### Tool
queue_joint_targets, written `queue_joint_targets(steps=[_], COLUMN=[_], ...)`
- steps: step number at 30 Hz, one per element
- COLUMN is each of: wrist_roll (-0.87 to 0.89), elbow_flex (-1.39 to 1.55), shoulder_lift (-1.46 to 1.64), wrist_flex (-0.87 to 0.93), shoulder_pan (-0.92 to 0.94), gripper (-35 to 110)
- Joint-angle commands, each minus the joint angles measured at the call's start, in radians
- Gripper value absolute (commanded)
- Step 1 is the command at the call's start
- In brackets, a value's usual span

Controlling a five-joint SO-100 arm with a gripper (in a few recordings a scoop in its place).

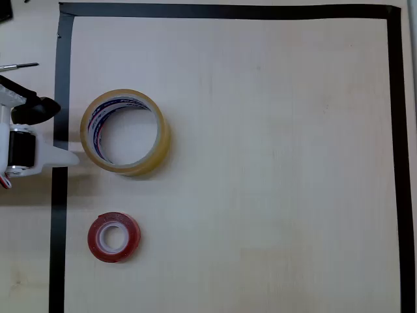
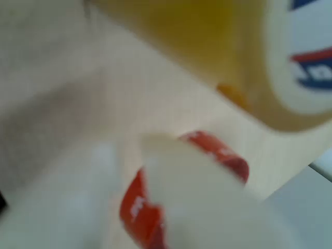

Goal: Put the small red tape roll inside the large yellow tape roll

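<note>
- In the wrist view, a blurred white finger (image 2: 197,192) of the gripper is filling the lower middle of the frame, closest to the lens, with a second pale blurred shape lying to its left.
- Whether the fingers are apart or together I cannot tell: the wrist view is too blurred, and the overhead view is showing just the arm's white and black body at the left edge.
- Just behind that finger in the wrist view, the small red tape roll (image 2: 140,207) is showing as a glossy red curve, partly covered by the finger.
- Beyond it, the large yellow tape roll (image 2: 228,46) is sitting across the top of the wrist view, its amber side out of focus and its white core with blue and red print showing at the upper right.
- In the overhead view, the gripper (image 1: 62,158) is reaching in from the left edge, its white tip lying over the black tape border (image 1: 394,130) and ending just beside the left side of the large yellow tape roll (image 1: 156,147).
- The small red tape roll (image 1: 114,237) is lying flat on the pale wooden table (image 1: 273,163), below the yellow roll in the picture and apart from it, outside its hole.
- Both rolls are resting inside the black border, near its left side.
</note>
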Motion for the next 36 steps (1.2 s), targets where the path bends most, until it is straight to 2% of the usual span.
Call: queue_joint_targets(steps=[1,5,11,16,20,27,28,32,36], wrist_roll=[-0.037,-0.034,-0.029,-0.037,-0.051,-0.051,-0.051,-0.051,-0.051], elbow_flex=[-0.769,-0.882,-0.904,-0.983,-0.959,-0.999,-0.996,-0.96,-0.946], shoulder_lift=[-0.348,-0.502,-0.545,-0.769,-0.928,-1.328,-1.348,-1.338,-1.307], wrist_flex=[0.118,0.152,0.163,0.173,0.074,0.028,0.025,0.018,0.018], shoulder_pan=[-0.046,-0.054,-0.049,0.063,0.189,0.339,0.354,0.376,0.379], gripper=[0,0,0,0,0,0,1,19,22])
